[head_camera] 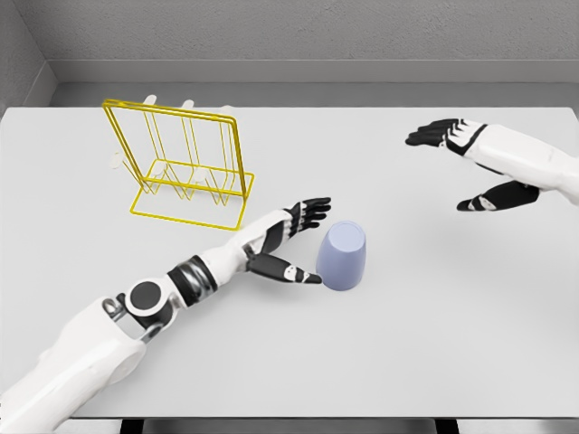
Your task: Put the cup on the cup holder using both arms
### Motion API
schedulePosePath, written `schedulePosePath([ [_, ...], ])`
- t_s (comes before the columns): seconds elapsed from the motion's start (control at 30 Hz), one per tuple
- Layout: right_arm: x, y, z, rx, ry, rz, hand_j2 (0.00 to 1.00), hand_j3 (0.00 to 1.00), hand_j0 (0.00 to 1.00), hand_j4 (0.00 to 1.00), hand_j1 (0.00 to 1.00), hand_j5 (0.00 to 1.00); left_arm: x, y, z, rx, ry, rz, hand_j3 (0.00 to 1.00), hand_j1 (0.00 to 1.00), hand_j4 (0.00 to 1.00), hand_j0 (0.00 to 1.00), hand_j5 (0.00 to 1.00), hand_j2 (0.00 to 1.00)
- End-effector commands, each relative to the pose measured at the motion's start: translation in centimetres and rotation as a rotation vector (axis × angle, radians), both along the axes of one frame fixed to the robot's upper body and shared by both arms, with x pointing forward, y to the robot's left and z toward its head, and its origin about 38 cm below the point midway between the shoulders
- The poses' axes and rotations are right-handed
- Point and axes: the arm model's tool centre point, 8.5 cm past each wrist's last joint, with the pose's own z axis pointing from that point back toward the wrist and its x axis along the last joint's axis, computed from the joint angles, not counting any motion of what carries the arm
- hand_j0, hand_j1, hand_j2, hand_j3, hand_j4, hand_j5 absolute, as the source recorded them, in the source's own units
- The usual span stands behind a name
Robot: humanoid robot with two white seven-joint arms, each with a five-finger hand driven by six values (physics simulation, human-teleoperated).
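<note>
Just smooth tapered cup (345, 257), wire cup holder (185, 163)

white table (434, 353), cup (345, 258), yellow rack (181, 167)

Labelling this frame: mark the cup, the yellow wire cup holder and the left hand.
cup (345, 258): head view, on its lavender side wall.
cup holder (239, 163): head view, on the right upright of its front wire frame.
left hand (298, 233): head view, on the middle of the open hand beside the cup.

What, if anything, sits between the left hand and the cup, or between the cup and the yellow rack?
Nothing visible between the left hand and the cup. The left hand is open right beside the cup, and it lies between the cup and the rack.
</note>
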Motion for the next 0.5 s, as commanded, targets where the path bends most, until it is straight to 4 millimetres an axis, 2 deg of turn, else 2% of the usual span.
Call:
schedulePosePath([
  [0.0, 0.2, -0.1, 0.1, 0.024, 0.0, -0.01, 1.0, 1.0, 1.0, 1.0, 1.0, 1.0, -0.3, -1.2, -0.1, -0.012, 0.015, -0.016, 1.0, 1.0, 1.0, 1.0, 1.0, 1.0],
  [0.07, 0.2, 0.5, -0.1, 0.045, -0.002, 0.0, 1.0, 1.0, 1.0, 1.0, 1.0, 1.0, -0.4, -1.9, -0.1, -0.011, 0.026, -0.024, 1.0, 1.0, 1.0, 1.0, 1.0, 1.0],
  [0.27, 0.2, 0.6, -0.1, 0.047, -0.004, 0.002, 1.0, 1.0, 1.0, 1.0, 1.0, 1.0, -0.2, -3.2, -0.4, -0.018, 0.034, -0.031, 1.0, 1.0, 1.0, 1.0, 1.0, 1.0],
  [0.47, 0.2, 0.5, -0.1, 0.047, -0.003, 0.001, 1.0, 1.0, 1.0, 1.0, 1.0, 1.0, 0.0, -3.6, -0.3, -0.011, 0.044, -0.034, 1.0, 1.0, 1.0, 1.0, 1.0, 1.0],
])
